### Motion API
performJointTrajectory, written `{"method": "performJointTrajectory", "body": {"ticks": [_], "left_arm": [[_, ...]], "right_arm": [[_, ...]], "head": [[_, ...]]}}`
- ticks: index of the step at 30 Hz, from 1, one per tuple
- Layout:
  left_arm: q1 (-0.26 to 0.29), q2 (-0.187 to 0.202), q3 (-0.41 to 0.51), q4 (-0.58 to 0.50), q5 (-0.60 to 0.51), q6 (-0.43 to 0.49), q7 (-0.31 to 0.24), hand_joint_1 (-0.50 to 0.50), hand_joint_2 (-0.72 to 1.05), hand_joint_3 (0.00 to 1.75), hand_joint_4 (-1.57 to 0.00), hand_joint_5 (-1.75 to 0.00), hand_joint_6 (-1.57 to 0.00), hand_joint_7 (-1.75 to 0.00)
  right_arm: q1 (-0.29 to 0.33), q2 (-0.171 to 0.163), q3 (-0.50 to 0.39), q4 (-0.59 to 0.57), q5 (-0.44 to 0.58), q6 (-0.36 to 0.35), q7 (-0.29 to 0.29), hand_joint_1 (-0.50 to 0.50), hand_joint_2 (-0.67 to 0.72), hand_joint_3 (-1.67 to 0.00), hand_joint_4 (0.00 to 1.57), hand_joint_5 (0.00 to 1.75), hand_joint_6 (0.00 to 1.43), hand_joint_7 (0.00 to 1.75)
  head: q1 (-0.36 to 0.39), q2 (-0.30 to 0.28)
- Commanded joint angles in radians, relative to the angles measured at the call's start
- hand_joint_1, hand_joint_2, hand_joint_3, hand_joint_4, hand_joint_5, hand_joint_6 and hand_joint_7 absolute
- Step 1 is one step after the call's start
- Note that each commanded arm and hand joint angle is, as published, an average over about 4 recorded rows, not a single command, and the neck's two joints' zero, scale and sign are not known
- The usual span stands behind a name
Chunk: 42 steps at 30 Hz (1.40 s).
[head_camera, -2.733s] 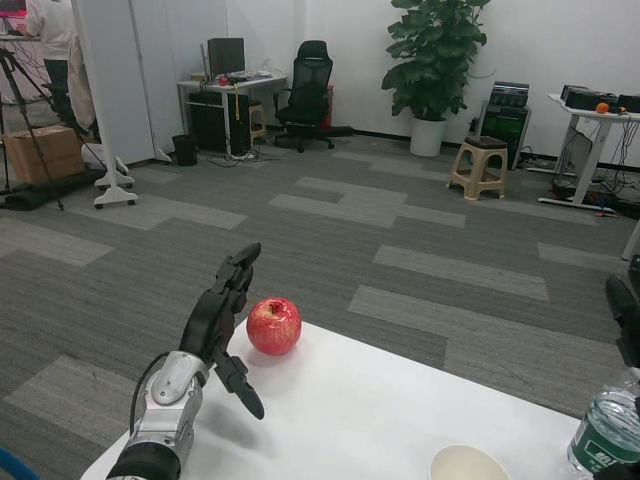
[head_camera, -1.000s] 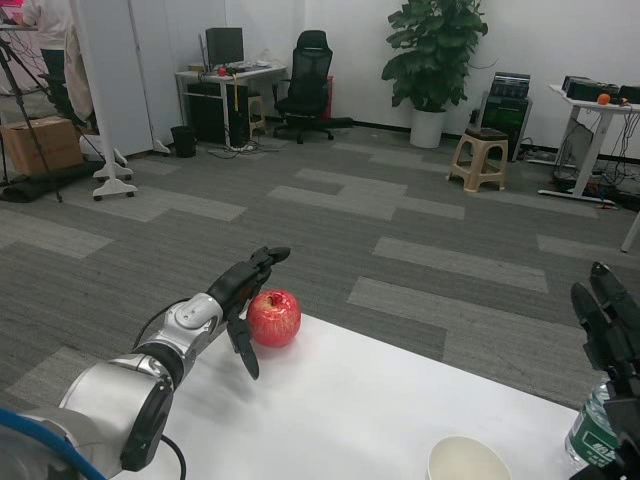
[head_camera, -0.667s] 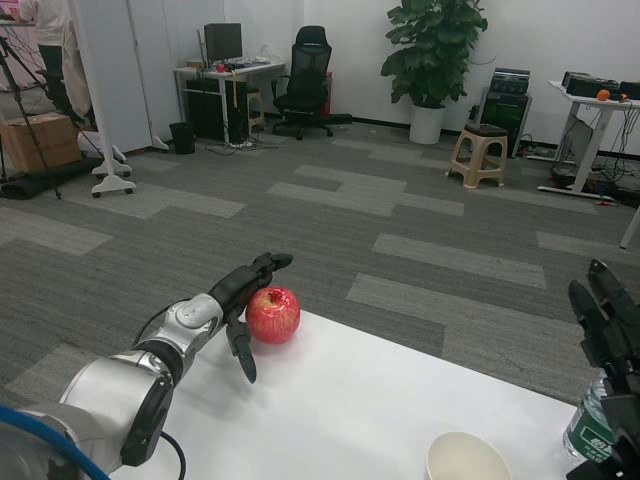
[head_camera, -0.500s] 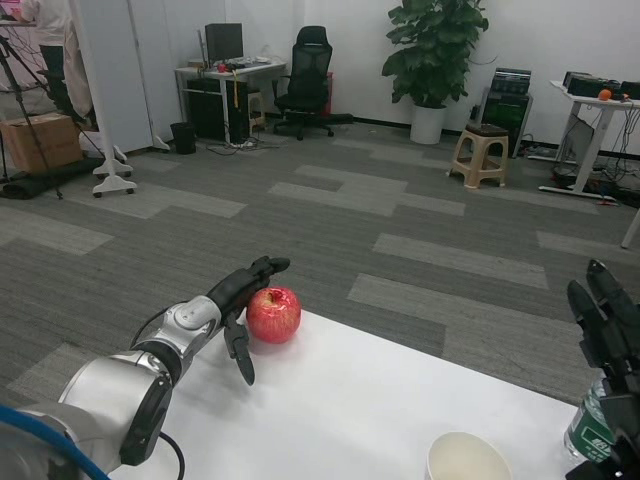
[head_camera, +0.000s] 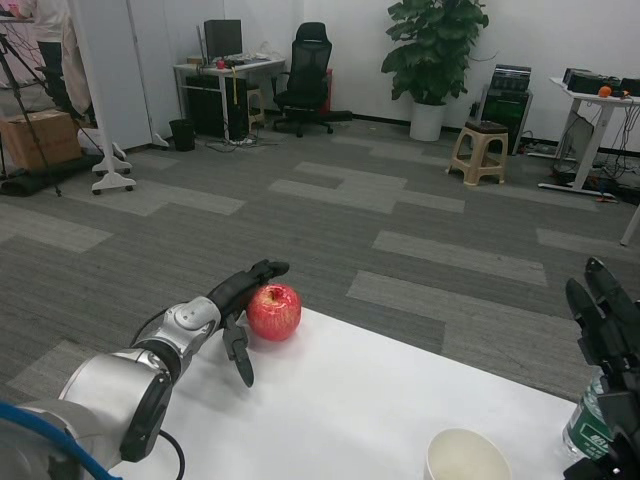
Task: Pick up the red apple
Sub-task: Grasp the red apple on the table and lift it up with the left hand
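The red apple (head_camera: pixel 274 311) sits left of the frame's centre, near the far edge of the white table (head_camera: pixel 350 410). The left hand (head_camera: pixel 243 300) reaches in from the lower left and cups the apple's left side: its upper fingers (head_camera: pixel 262 272) arch over the top of the fruit, and another finger points down toward the table just beside it. Whether the fingers actually press the apple, I cannot tell. The right hand (head_camera: pixel 605 330) stands at the right edge of the frame, fingers spread and holding nothing, above a water bottle (head_camera: pixel 586 420). A pale paper cup (head_camera: pixel 468 468) rests at the bottom edge.
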<state>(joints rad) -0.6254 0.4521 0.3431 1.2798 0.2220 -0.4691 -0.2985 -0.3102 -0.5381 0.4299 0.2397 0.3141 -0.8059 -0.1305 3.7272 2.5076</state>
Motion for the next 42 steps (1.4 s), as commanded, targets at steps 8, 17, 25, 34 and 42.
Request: {"method": "performJointTrajectory", "body": {"ticks": [8,17,25,34,42], "left_arm": [[-0.013,0.011,-0.015,0.004,0.010,0.014,0.005,-0.50,0.52,0.00,0.00,0.00,0.00,-0.35],[-0.001,0.008,-0.015,0.004,0.016,0.024,0.004,-0.48,1.05,0.00,0.00,0.00,0.00,-0.35],[0.002,0.009,-0.015,0.004,0.054,0.027,-0.001,-0.46,1.05,0.00,0.00,0.00,-0.01,-0.54],[0.001,0.013,-0.041,-0.005,0.089,0.031,-0.010,-0.46,1.05,0.09,0.00,-0.10,-0.31,-1.15],[0.021,0.011,-0.042,-0.053,0.057,0.009,-0.010,-0.45,1.05,0.11,0.00,-0.72,-0.62,-1.40]], "right_arm": [[-0.023,-0.002,0.006,0.013,0.007,0.002,0.000,-0.33,0.72,0.00,0.11,0.00,0.00,0.14],[-0.023,0.000,0.008,0.014,0.008,0.001,0.000,-0.33,0.72,0.00,0.11,0.00,0.00,0.14],[-0.023,0.000,0.009,0.015,0.010,0.001,0.000,-0.33,0.72,0.00,0.11,0.00,0.00,0.14],[-0.023,0.001,0.009,0.017,0.010,0.001,0.000,-0.33,0.72,0.00,0.11,0.00,0.00,0.14],[-0.023,0.002,0.009,0.019,0.011,0.001,0.000,-0.33,0.72,0.00,0.11,0.00,0.00,0.14]], "head": [[0.002,-0.001],[0.003,-0.004],[0.006,-0.005],[0.006,-0.005],[0.008,-0.007]]}}
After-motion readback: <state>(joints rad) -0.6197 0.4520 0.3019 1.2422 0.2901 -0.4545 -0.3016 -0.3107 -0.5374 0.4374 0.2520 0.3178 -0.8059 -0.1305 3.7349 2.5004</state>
